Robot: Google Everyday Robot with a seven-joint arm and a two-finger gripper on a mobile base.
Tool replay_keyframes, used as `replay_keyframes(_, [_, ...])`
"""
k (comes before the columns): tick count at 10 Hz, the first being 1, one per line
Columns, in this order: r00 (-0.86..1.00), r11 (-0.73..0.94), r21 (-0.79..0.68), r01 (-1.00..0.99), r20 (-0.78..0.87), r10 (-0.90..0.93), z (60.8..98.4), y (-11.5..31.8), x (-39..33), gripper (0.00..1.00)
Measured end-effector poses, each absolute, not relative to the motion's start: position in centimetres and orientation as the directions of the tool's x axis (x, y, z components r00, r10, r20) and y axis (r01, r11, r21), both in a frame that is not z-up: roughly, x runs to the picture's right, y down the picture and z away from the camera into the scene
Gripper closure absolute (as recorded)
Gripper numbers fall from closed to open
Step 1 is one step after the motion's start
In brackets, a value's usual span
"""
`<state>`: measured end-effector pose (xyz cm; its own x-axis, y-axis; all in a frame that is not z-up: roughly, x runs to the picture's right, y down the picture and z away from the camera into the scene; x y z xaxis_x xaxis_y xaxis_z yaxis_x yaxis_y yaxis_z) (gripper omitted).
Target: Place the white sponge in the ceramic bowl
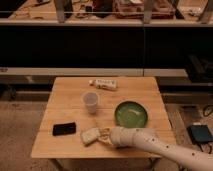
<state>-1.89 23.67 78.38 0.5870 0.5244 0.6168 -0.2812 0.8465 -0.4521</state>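
Note:
The white sponge [89, 135] lies on the wooden table [65, 95] near its front edge, right of the black slab. The green ceramic bowl [131, 113] stands to the sponge's upper right, empty. My gripper [102, 135] comes in from the lower right on a pale arm [160, 147] and sits right against the sponge's right end, low over the table. The bowl is just above and right of my wrist.
A black phone-like slab [64, 129] lies left of the sponge. A small translucent white cup [90, 102] stands behind the sponge. A white printed tube [103, 84] lies near the table's far edge. A dark device [201, 133] sits on the floor to the right.

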Motion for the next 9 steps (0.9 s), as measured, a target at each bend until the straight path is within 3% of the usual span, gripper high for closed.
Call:
replay_keyframes(4, [0.589,0.873,-0.426,-0.236,0.652,0.477,75.8,20.8,-2.5,1.0])
replay_keyframes(9, [0.639,0.885,-0.404,-0.232,0.622,0.452,72.9,19.7,2.8,1.0])
